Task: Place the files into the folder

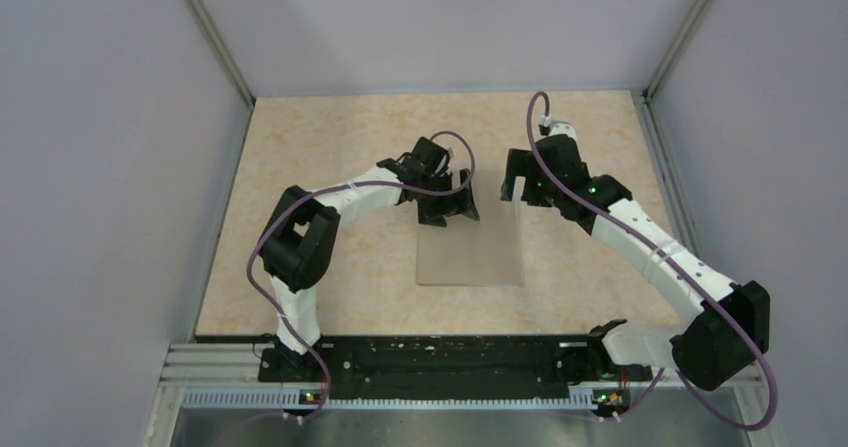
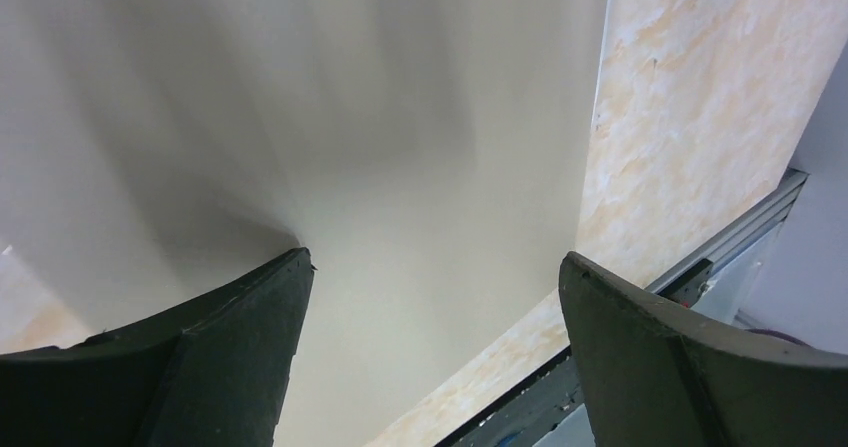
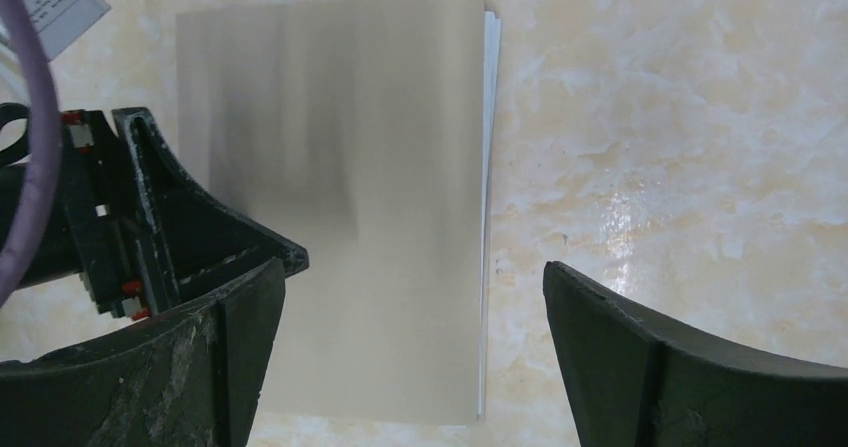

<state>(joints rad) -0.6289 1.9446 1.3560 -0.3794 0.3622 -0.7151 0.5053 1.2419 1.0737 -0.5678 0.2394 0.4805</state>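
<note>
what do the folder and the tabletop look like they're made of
The folder: probably thin card. It is matte tan-grey and lies flat with no glare. The tabletop: likely a stone-look laminate. It is speckled beige and glossy, with bright reflections.

I am looking at a speckled beige tabletop (image 1: 330,147) boxed in by plain pale grey walls. The back wall (image 1: 440,27) stands well beyond both sets of fingers, with the left wall (image 1: 100,167) and right wall (image 1: 770,117) out to either side of them. Slim metal posts (image 1: 215,37) rise at the back corners. On the left wrist camera, past the left fingers (image 2: 230,357), the tabletop ends at a grey metal rail (image 2: 730,242). Just ahead of the right fingers (image 3: 660,357), a soft white glare (image 3: 625,217) lies on the tabletop. The light is even.
</note>
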